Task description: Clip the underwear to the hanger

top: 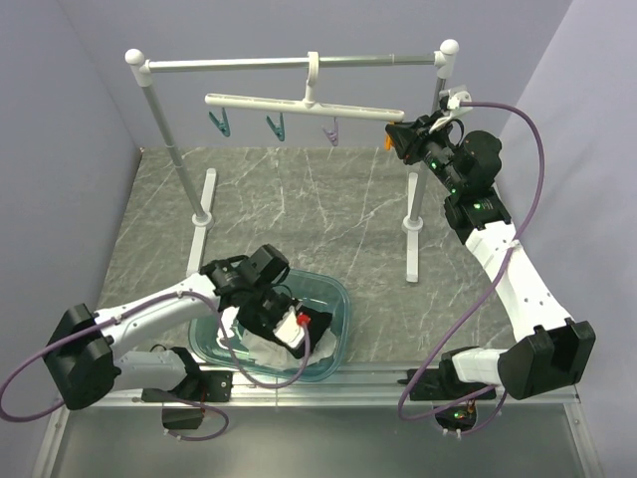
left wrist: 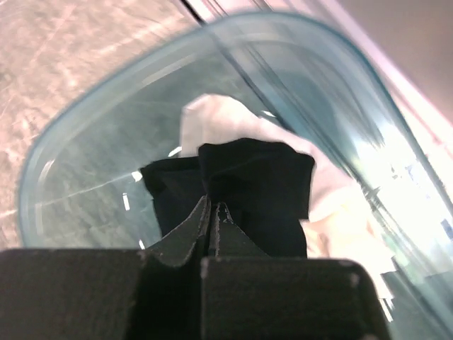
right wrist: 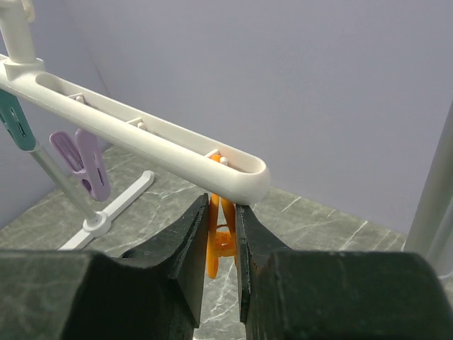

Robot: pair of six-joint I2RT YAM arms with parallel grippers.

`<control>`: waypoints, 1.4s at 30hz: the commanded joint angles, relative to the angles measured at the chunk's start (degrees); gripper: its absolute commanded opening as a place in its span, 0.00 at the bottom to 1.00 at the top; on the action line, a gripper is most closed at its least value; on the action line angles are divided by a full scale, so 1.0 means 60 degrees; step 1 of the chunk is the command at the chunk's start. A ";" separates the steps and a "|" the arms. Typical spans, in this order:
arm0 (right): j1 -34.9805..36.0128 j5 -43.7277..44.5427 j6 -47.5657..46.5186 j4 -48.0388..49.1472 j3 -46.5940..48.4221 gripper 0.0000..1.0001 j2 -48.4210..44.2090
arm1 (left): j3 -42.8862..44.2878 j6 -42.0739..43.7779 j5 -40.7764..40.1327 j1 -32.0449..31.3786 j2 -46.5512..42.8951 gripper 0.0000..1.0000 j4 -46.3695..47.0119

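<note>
The black underwear lies bunched inside the teal tub. My left gripper is shut on a fold of it; from above this gripper is low in the tub. The white hanger hangs by its hook from the rack's rail. It carries two teal pegs, a purple peg and an orange peg at its right end. My right gripper is shut on the orange peg just under the bar's end; it also shows in the top view.
A white cloth lies under the underwear in the tub, also seen from above. The tall white-and-metal rack stands across the back of the marble table, its right post beside my right arm. Purple walls close the back and sides.
</note>
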 commanded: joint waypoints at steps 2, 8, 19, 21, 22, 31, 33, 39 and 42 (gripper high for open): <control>-0.0097 -0.0115 -0.0002 0.0019 0.0293 0.00 0.0005 | 0.1379 -0.2097 0.0505 0.0162 0.0778 0.00 -0.0716; -0.0097 -0.0144 -0.0002 -0.0011 0.0278 0.00 -0.0068 | 0.3137 -0.5788 0.0038 0.0398 0.2521 0.00 0.0294; -0.0111 -0.0159 -0.0046 -0.0011 0.0264 0.00 -0.0069 | 0.4138 -0.8487 -0.1237 0.0309 0.4151 0.37 0.0645; -0.0126 -0.0203 -0.0061 0.0018 0.0249 0.00 -0.0098 | 0.3888 -0.8561 -0.1078 0.0543 0.3931 0.50 0.0705; -0.0126 -0.0188 -0.0075 0.0004 0.0249 0.00 -0.0098 | 0.3669 -0.8561 -0.1048 0.0617 0.3684 0.54 0.0734; -0.0111 -0.0247 -0.0076 0.0033 0.0190 0.00 -0.0113 | 0.1691 -0.8473 -0.0799 0.0910 0.1807 0.72 0.1583; -0.0126 -0.0247 -0.0105 0.0004 0.0205 0.00 -0.0113 | 0.1311 -0.8371 -0.0725 0.0910 0.1660 0.78 0.1802; -0.0111 -0.0218 -0.0032 -0.0040 0.0293 0.00 0.0004 | -0.0139 -0.7526 -0.1016 0.0430 0.0315 0.97 0.3763; -0.0126 -0.0203 -0.0032 -0.0055 0.0351 0.00 0.0048 | -0.1355 -0.6413 -0.1764 -0.0273 -0.0784 0.92 0.4526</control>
